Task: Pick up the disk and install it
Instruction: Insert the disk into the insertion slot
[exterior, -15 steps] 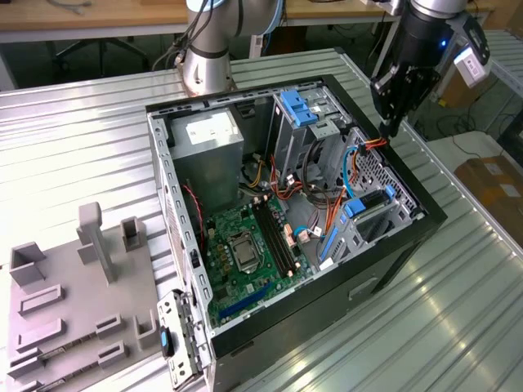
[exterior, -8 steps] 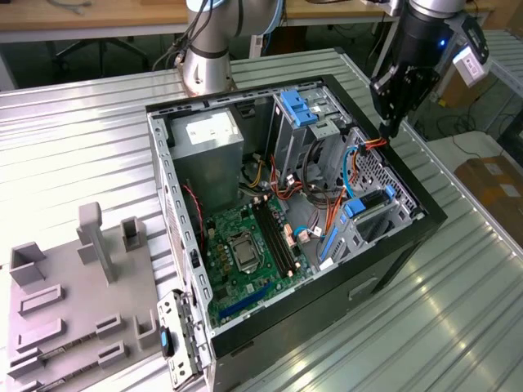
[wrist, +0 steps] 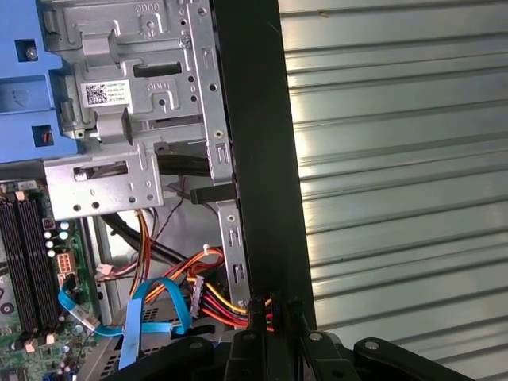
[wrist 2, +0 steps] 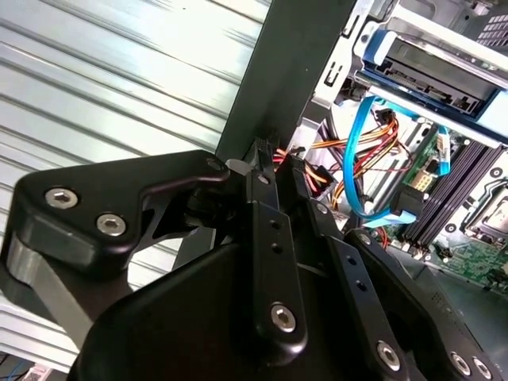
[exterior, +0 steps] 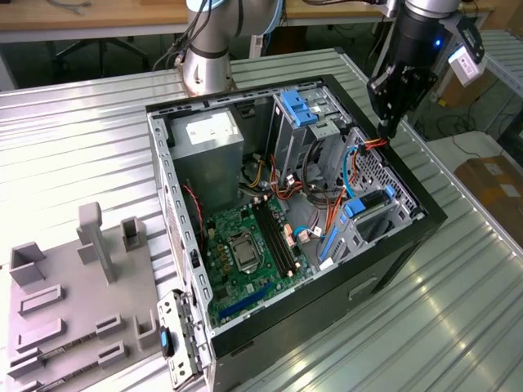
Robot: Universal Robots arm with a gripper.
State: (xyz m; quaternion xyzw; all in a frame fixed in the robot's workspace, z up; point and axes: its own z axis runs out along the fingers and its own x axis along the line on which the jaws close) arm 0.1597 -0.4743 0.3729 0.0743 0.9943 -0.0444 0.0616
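Silver-grey between its blue rails, the disk is lying inside the open computer case, in a drive cage against the case's wall on the exterior view's right. Judging by how squarely it is sitting between the rails, it appears to be seated in its bay. The arm's single tool is hanging over the rim of that same wall, just beside a bundle of orange and red cables. It is carrying no disk, and its fingers are apart. From the tool, the disk is lying further along the wall, lower in the exterior view and within the case. Its visible railed edge is running crosswise to that wall, with a blue data cable looping between the two. The case is resting on a ribbed metal surface. As for writing, white stickers are showing on the grey power-supply box and on a bare metal cage, but no print on them is coming through legibly. A bare blue bracket is standing well apart from the disk.
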